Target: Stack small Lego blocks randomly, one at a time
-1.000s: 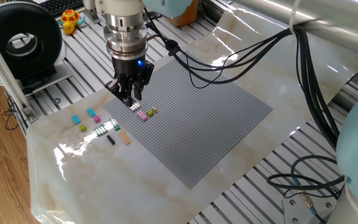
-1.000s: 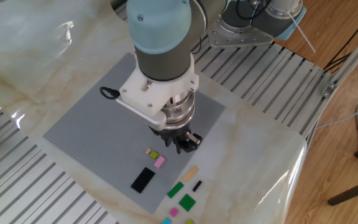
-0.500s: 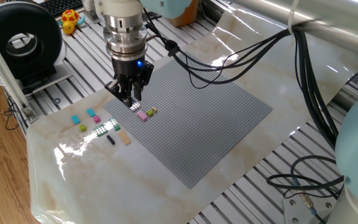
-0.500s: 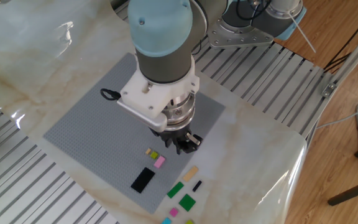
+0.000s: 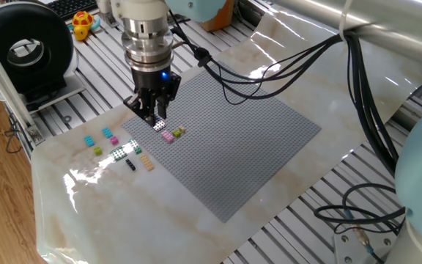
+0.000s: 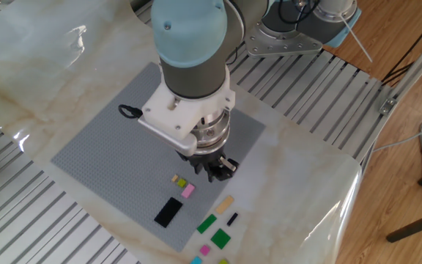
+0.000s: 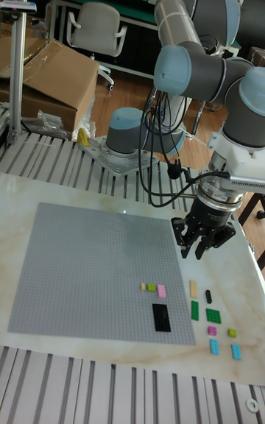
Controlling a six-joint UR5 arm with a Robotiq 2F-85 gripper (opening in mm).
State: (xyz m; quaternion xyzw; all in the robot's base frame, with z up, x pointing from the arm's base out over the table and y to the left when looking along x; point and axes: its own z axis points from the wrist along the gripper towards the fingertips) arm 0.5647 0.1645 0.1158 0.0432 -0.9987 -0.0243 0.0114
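Observation:
My gripper (image 5: pixel 154 116) (image 6: pixel 215 174) (image 7: pixel 203 249) hangs open above the table's edge beside the grey baseplate (image 5: pixel 233 147), with nothing showing between its fingers. Roughly below it lie a tan block (image 6: pixel 226 204) (image 7: pixel 193 288) and a tiny black block (image 6: pixel 232 218). On the baseplate sit a pink block (image 5: pixel 168 136) (image 7: pixel 161 291), a lime block (image 7: pixel 152 288), a small tan one (image 7: pixel 143 286) and a black plate (image 6: pixel 168 212). Off the plate are two green plates (image 6: pixel 206 224), cyan blocks (image 5: pixel 89 140), a pink block (image 5: pixel 113 140) and a lime block (image 5: pixel 97 150).
The arm's black cables (image 5: pixel 269 66) loop over the baseplate's far side. A black round device (image 5: pixel 28 48) and a yellow toy (image 5: pixel 83 26) stand beyond the marble sheet. A small black loop of the arm's cable hangs above the baseplate.

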